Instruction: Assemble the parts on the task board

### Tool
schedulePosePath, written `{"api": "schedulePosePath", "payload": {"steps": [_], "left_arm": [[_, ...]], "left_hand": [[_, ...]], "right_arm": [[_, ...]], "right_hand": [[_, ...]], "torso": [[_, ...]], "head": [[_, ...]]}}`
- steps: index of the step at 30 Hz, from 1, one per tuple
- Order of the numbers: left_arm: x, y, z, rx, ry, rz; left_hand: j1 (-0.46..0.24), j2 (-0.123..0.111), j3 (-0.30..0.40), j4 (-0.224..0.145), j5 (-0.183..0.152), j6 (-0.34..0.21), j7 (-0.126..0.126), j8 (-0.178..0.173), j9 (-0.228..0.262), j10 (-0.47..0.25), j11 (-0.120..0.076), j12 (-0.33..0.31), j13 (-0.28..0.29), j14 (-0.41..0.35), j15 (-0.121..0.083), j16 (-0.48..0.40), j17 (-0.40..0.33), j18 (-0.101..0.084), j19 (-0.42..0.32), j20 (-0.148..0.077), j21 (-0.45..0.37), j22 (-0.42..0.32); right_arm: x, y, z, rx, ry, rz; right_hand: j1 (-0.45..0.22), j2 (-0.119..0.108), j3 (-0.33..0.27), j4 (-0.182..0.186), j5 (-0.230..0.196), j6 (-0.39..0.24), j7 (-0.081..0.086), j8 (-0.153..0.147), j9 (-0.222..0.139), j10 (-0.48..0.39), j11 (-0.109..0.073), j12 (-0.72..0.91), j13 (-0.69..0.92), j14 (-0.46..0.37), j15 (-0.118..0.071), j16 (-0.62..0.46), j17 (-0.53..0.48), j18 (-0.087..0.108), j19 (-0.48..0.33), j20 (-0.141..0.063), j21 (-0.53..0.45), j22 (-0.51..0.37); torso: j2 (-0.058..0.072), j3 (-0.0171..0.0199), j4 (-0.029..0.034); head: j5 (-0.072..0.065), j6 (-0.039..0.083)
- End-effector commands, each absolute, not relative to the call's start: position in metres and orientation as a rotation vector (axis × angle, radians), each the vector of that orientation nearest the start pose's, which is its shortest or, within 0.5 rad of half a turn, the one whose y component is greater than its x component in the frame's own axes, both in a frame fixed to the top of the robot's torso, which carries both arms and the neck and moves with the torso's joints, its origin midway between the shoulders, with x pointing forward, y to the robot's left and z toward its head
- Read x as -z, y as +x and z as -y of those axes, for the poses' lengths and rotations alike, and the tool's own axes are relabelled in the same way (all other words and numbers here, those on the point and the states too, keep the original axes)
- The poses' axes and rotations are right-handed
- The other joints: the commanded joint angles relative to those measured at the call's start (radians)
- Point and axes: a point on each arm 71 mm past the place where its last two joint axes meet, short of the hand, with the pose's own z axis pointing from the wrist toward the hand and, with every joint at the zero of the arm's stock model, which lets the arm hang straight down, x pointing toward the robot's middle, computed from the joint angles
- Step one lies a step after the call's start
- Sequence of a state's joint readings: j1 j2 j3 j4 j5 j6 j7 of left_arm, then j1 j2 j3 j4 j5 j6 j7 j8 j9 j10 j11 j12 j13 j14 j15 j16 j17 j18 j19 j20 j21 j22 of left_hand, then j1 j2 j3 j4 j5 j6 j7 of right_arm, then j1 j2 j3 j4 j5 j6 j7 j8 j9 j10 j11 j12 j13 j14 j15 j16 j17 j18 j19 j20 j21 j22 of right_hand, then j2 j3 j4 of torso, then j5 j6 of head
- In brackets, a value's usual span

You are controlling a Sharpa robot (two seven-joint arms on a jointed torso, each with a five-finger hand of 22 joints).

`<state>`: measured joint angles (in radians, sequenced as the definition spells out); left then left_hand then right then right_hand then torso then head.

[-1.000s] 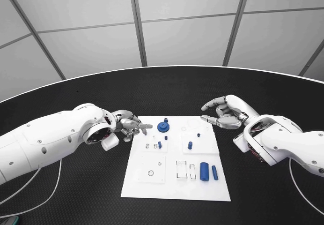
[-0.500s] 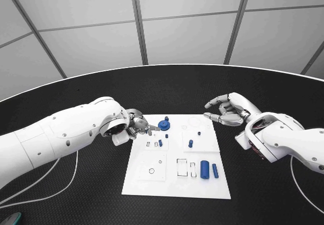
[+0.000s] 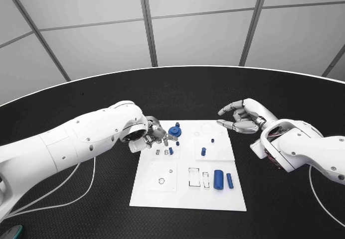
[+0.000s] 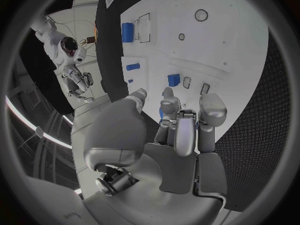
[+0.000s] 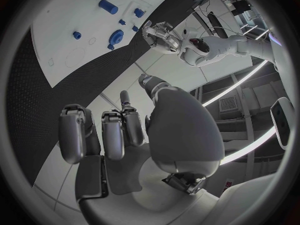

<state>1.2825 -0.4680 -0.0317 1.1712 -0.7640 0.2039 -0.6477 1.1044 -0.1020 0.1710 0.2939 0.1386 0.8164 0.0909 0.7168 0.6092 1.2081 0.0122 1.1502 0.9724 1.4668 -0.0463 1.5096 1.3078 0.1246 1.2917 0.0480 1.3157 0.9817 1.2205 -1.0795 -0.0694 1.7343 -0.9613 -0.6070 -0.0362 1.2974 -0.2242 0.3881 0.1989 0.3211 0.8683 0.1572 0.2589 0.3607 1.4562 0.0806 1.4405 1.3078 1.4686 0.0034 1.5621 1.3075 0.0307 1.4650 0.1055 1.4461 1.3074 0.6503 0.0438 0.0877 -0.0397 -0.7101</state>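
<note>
The white task board [image 3: 183, 191] lies in the middle of the table. At its far end stands a round blue knob [image 3: 175, 131]. My left hand [image 3: 153, 136] hovers over the board's far left edge, just left of that knob, fingers apart and holding nothing. In the left wrist view the left hand [image 4: 178, 130] spreads above the board [image 4: 237, 50]. A small blue peg [image 3: 170, 151], a blue piece [image 3: 203, 151], a blue cylinder [image 3: 218, 179] and a blue bar [image 3: 229, 180] lie nearer. My right hand [image 3: 241, 118] hangs beyond the board's far right corner, fingers half curled, empty.
The black table [image 3: 86, 209] runs round the board, its pale curved rim [image 3: 72, 84] at the back. White cables [image 3: 50, 199] trail under my left arm. Empty outlined slots [image 3: 193, 178] sit beside the blue cylinder. The right wrist view shows the knob [image 5: 115, 36] and my left hand [image 5: 161, 35].
My left arm has swung in toward the board, carrying the hand from beside its left edge to over it, close to the knob. The right hand shifted slightly, then stayed.
</note>
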Motion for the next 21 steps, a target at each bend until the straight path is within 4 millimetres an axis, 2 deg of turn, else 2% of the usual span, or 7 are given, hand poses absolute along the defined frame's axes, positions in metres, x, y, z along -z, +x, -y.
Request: {"api": "schedulePosePath", "payload": {"steps": [1, 6, 9, 16, 21], "left_arm": [[0.2108, 0.5342, -0.1172, 0.488, -0.392, -2.485], [0.2120, 0.5359, -0.1154, 0.472, -0.381, -2.494], [0.2125, 0.5366, -0.1142, 0.466, -0.377, -2.499], [0.2138, 0.5388, -0.1159, 0.442, -0.375, -2.506], [0.2148, 0.5398, -0.1183, 0.424, -0.366, -2.515]], "left_hand": [[-0.009, 0.002, -0.007, 0.001, -0.003, -0.002, -0.007, 0.004, 0.001, 0.005, 0.000, 0.003, 0.001, 0.069, -0.005, 0.001, 0.134, -0.014, 0.006, -0.001, 0.006, 0.004], [-0.006, 0.007, -0.006, 0.000, -0.004, -0.004, -0.007, 0.006, 0.004, 0.004, -0.001, 0.004, 0.001, 0.069, -0.005, 0.001, 0.134, -0.015, 0.008, -0.002, 0.008, 0.008], [-0.005, 0.008, -0.006, 0.000, -0.003, -0.004, -0.007, 0.006, 0.004, 0.005, -0.001, 0.005, 0.002, 0.069, -0.005, 0.001, 0.134, -0.014, 0.007, -0.002, 0.008, 0.007], [-0.003, 0.010, -0.006, 0.000, -0.003, -0.005, -0.007, 0.007, 0.005, 0.007, -0.001, 0.008, 0.006, 0.069, -0.005, 0.002, 0.136, -0.016, 0.011, -0.002, 0.013, 0.016], [0.003, 0.016, -0.007, 0.000, -0.003, -0.002, -0.009, 0.013, 0.011, 0.016, -0.003, 0.021, 0.020, 0.070, -0.006, 0.002, 0.137, -0.018, 0.017, -0.003, 0.021, 0.030]], "right_arm": [[0.1585, 0.4466, 0.2668, -0.810, 0.430, -1.513], [0.1586, 0.4464, 0.2672, -0.808, 0.431, -1.514], [0.1586, 0.4463, 0.2671, -0.808, 0.431, -1.515], [0.1588, 0.4464, 0.2669, -0.808, 0.432, -1.516], [0.1590, 0.4468, 0.2668, -0.806, 0.434, -1.518]], "right_hand": [[-0.009, 0.000, -0.002, 0.005, 0.003, 0.007, 0.002, 0.006, -0.001, 0.000, -0.007, 0.005, 0.145, 0.097, -0.006, -0.003, 0.242, 0.004, 0.055, -0.008, -0.004, 0.158], [-0.009, 0.000, -0.001, 0.005, 0.005, 0.006, 0.001, 0.006, -0.001, 0.000, -0.007, 0.005, 0.145, 0.096, -0.007, -0.003, 0.242, 0.004, 0.055, -0.009, -0.005, 0.158], [-0.009, 0.000, -0.001, 0.005, 0.005, 0.006, 0.001, 0.006, -0.001, 0.000, -0.007, 0.005, 0.145, 0.096, -0.007, -0.003, 0.242, 0.004, 0.055, -0.009, -0.005, 0.158], [-0.008, 0.000, -0.001, 0.005, 0.006, 0.006, 0.001, 0.006, -0.001, 0.001, -0.008, 0.006, 0.146, 0.096, -0.007, -0.003, 0.241, 0.004, 0.055, -0.009, -0.005, 0.158], [-0.007, 0.001, -0.001, 0.005, 0.007, 0.006, 0.001, 0.006, -0.001, 0.002, -0.008, 0.007, 0.146, 0.097, -0.007, -0.003, 0.242, 0.004, 0.055, -0.009, -0.005, 0.158]], "torso": [[0.003, 0.0006, -0.0012], [0.005, -0.0001, -0.0024], [0.004, -0.0030, -0.0011], [0.003, -0.0057, -0.0012], [0.003, -0.0038, -0.0018]], "head": [[0.002, -0.003], [0.004, -0.005], [0.004, -0.008], [0.008, -0.012], [0.009, -0.015]]}}
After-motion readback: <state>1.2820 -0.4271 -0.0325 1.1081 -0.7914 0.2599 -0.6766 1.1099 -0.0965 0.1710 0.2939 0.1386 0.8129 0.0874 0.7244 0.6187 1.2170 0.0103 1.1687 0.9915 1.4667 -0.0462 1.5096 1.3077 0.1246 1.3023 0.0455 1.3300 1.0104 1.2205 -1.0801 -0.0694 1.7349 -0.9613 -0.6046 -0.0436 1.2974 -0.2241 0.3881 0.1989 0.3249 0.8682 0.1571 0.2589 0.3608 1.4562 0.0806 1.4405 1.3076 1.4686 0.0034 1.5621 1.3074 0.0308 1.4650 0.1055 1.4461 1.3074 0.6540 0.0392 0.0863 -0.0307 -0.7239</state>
